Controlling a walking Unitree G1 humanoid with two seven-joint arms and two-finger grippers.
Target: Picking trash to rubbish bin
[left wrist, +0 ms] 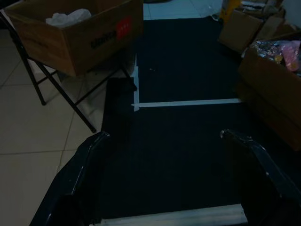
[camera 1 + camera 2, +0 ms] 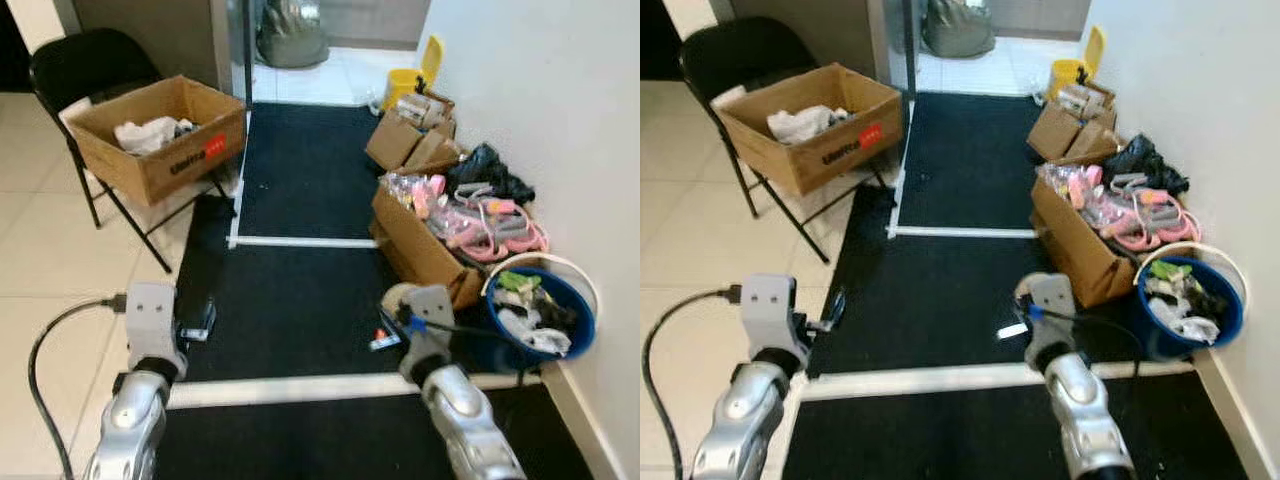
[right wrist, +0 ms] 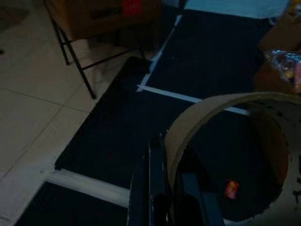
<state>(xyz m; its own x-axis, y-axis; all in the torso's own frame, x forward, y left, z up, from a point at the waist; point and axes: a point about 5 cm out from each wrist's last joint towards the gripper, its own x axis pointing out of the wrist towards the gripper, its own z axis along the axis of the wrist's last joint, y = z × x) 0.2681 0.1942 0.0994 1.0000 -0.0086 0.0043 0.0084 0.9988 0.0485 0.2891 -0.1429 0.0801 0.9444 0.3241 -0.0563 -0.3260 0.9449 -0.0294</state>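
A brown cardboard tape ring (image 3: pixel 225 141) is pinched at its wall by my right gripper (image 3: pixel 173 160), which is shut on it; in the left eye view the ring (image 2: pixel 402 296) sits just ahead of my right wrist, low over the black mat. The blue rubbish bin (image 2: pixel 583 340) stands to the right against the wall, holding several scraps of trash. A small red wrapper (image 2: pixel 385 338) lies on the mat by my right arm. My left gripper (image 1: pixel 162 134) is open, its fingers (image 1: pixel 87 155) wide apart over the mat with nothing between them.
Open cardboard boxes (image 2: pixel 420 245) with pink items line the right wall. A cardboard box (image 2: pixel 160 135) rests on a black folding chair (image 2: pixel 85 60) at the back left. White tape lines (image 2: pixel 300 242) cross the black mat.
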